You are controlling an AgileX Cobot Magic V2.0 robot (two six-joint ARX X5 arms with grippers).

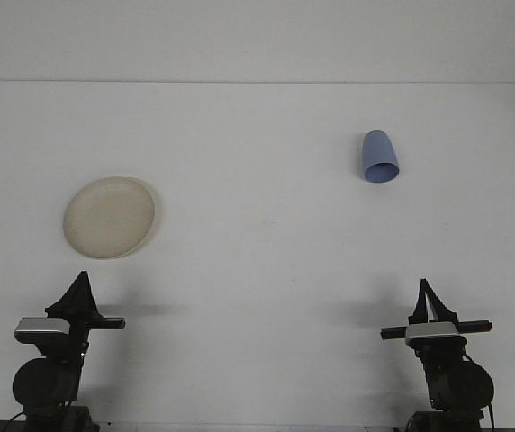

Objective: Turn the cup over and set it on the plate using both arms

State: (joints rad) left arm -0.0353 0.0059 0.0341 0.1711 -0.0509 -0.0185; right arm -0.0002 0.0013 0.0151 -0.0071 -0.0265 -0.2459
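A blue cup [380, 157] rests on the white table at the right rear, its narrow closed end pointing away and its wide rim toward the front. At the left middle lies a round cream plate [109, 217] with nothing on it. My left gripper [82, 281] sits low near the front left edge, in front of the plate and well short of it, its fingertips meeting in a point. At the front right, my right gripper [424, 288] is likewise shut and holds nothing, far in front of the cup.
The white table [257, 270] runs back to a pale wall, with its far edge across the top of the view. Both arm bases stand at the front edge, left and right.
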